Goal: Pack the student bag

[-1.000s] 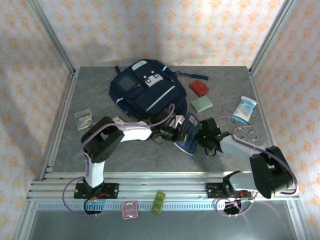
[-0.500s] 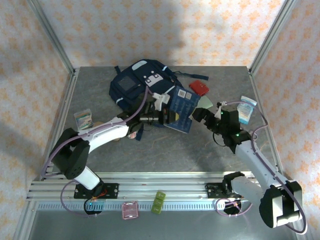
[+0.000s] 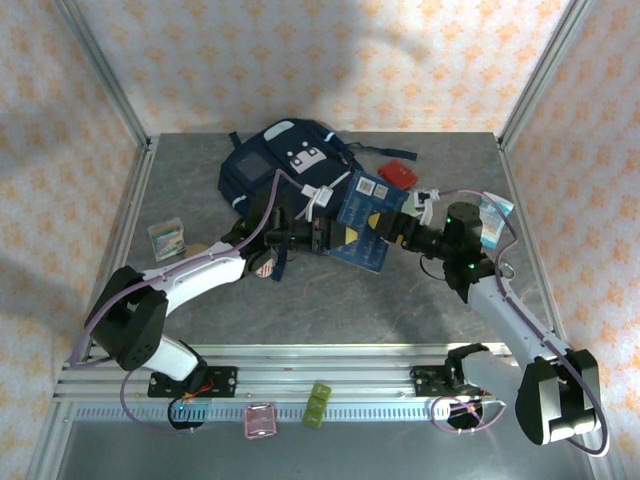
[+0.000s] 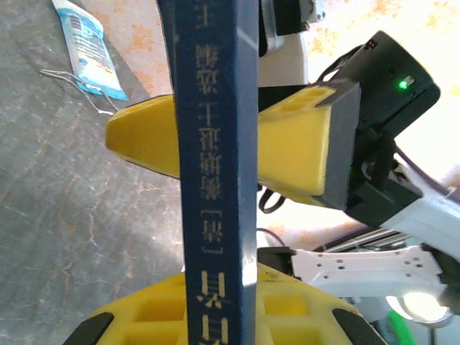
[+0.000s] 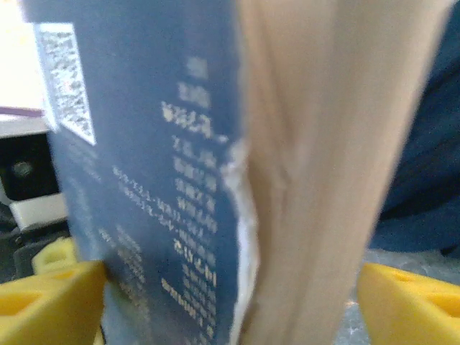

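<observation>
Your left gripper (image 3: 324,235) pinches the blue book (image 3: 362,218) beside the student bag (image 3: 285,165). Right gripper (image 3: 398,228) straddles its page edge, spread; right wrist view shows both fingers.

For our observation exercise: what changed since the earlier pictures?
The left gripper, shut on the blue book, carried it from the near middle out to the student bag. The right gripper let go, swung away, then returned to straddle the book's edge. Red case unmoved.
</observation>
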`<state>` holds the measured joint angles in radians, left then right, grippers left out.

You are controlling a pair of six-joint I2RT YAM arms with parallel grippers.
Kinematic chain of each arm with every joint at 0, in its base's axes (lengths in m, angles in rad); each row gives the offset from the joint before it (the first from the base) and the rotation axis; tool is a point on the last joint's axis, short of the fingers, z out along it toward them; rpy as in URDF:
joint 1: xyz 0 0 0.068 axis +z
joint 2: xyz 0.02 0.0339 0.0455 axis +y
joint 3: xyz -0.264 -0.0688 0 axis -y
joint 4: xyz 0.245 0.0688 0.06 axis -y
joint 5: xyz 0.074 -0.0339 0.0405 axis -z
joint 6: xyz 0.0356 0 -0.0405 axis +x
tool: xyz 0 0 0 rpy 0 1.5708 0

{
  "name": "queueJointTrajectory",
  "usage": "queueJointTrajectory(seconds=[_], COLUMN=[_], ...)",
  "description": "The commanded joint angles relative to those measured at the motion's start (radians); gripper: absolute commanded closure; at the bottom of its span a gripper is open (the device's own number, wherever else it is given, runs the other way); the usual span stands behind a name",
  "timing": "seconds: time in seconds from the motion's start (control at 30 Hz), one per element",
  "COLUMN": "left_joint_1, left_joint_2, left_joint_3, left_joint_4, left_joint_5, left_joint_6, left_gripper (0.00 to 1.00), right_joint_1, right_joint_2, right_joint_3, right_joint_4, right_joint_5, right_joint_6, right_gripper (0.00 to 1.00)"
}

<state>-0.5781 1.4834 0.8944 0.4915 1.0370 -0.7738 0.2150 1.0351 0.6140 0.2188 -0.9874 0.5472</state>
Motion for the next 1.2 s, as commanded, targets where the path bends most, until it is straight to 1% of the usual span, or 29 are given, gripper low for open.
queueJointTrajectory(seconds=[0.0, 0.03, 0.07, 0.1, 0.13, 0.2, 0.23, 0.3, 0.33, 0.37, 0.4, 0.43, 0.5, 0.53, 0.6, 0.63, 0.7, 0.73, 0.8, 0.83, 0.87, 0.97, 1.03, 1.1, 1.17], left_joint_1=[0.019, 0.027, 0.036, 0.051, 0.065, 0.106, 0.124, 0.164, 0.187, 0.208, 0.227, 0.242, 0.267, 0.279, 0.311, 0.331, 0.358, 0.371, 0.393, 0.401, 0.410, 0.433, 0.436, 0.433, 0.424], left_joint_2=[-0.027, -0.025, -0.026, -0.027, -0.030, -0.038, -0.038, -0.035, -0.035, -0.036, -0.039, -0.046, -0.057, -0.057, -0.042, -0.028, -0.004, 0.010, 0.014, 0.012, 0.014, 0.053, 0.084, 0.104, 0.114], left_joint_3=[0.006, 0.010, 0.014, 0.019, 0.024, 0.036, 0.043, 0.050, 0.051, 0.048, 0.042, 0.039, 0.046, 0.057, 0.073, 0.073, 0.046, 0.024, -0.026, -0.050, -0.058, -0.061, -0.058, -0.048, -0.049], left_joint_4=[0.161, 0.127, 0.089, 0.035, -0.023, -0.143, -0.178, -0.225, -0.236, -0.229, -0.219, -0.223, -0.265, -0.314, -0.352, -0.338, -0.246, -0.153, 0.008, 0.087, 0.113, 0.265, 0.400, 0.447, 0.490], left_joint_5=[0.075, 0.060, 0.037, 0.000, -0.029, -0.134, -0.158, -0.180, -0.183, -0.171, -0.161, -0.163, -0.198, -0.224, -0.211, -0.167, -0.089, -0.031, 0.007, 0.014, 0.013, 0.090, 0.138, 0.168, 0.200], left_joint_6=[-0.060, -0.042, -0.022, 0.004, 0.026, 0.067, 0.073, 0.062, 0.049, 0.036, 0.021, 0.017, 0.030, 0.041, 0.046, 0.029, -0.047, -0.107, -0.210, -0.258, -0.286, -0.427, -0.532, -0.568, -0.593], left_gripper=[0.96, 0.86, 0.78, 0.65, 0.58, 0.48, 0.46, 0.42, 0.26, 0.04, 0.01, 0.01, 0.01, 0.01, 0.01, 0.01, 0.01, 0.01, 0.01, 0.04, 0.11, 0.23, 0.27, 0.31, 0.31], right_joint_1=[-0.003, -0.002, -0.002, 0.002, 0.008, 0.033, 0.047, 0.087, 0.124, 0.161, 0.209, 0.252, 0.298, 0.310, 0.317, 0.328, 0.369, 0.395, 0.453, 0.476, 0.494, 0.588, 0.673, 0.738, 0.778], right_joint_2=[-0.029, -0.036, -0.040, -0.044, -0.047, -0.041, -0.033, -0.020, -0.019, -0.022, -0.026, -0.027, -0.023, -0.023, -0.032, -0.048, -0.078, -0.093, -0.108, -0.114, -0.118, -0.120, -0.097, -0.048, -0.006], right_joint_3=[0.031, 0.041, 0.053, 0.068, 0.086, 0.142, 0.166, 0.199, 0.210, 0.211, 0.211, 0.205, 0.197, 0.187, 0.152, 0.124, 0.050, 0.008, -0.062, -0.080, -0.086, -0.106, -0.143, -0.181, -0.202], right_joint_4=[0.070, 0.060, 0.042, 0.011, -0.030, -0.159, -0.202, -0.234, -0.240, -0.235, -0.222, -0.203, -0.157, -0.119, -0.026, 0.018, 0.129, 0.182, 0.292, 0.319, 0.320, 0.322, 0.347, 0.430, 0.513], right_joint_5=[-0.099, -0.107, -0.106, -0.105, -0.090, 0.004, 0.049, 0.159, 0.245, 0.335, 0.448, 0.571, 0.725, 0.799, 0.878, 0.897, 0.933, 0.937, 1.012, 1.037, 1.054, 1.158, 1.243, 1.340, 1.395], right_joint_6=[-0.019, -0.031, -0.048, -0.084, -0.123, -0.247, -0.301, -0.403, -0.462, -0.523, -0.600, -0.672, -0.787, -0.826, -0.911, -0.977, -1.144, -1.252, -1.413, -1.472, -1.518, -1.680, -1.839, -1.968, -2.037], right_gripper=[0.52, 0.90, 1.00, 1.00, 1.00, 1.00, 1.00, 1.00, 1.00, 1.00, 1.00, 1.00, 1.00, 1.00, 1.00, 1.00, 1.00, 1.00, 1.00, 1.00, 1.00, 1.00, 1.00, 1.00, 1.00])
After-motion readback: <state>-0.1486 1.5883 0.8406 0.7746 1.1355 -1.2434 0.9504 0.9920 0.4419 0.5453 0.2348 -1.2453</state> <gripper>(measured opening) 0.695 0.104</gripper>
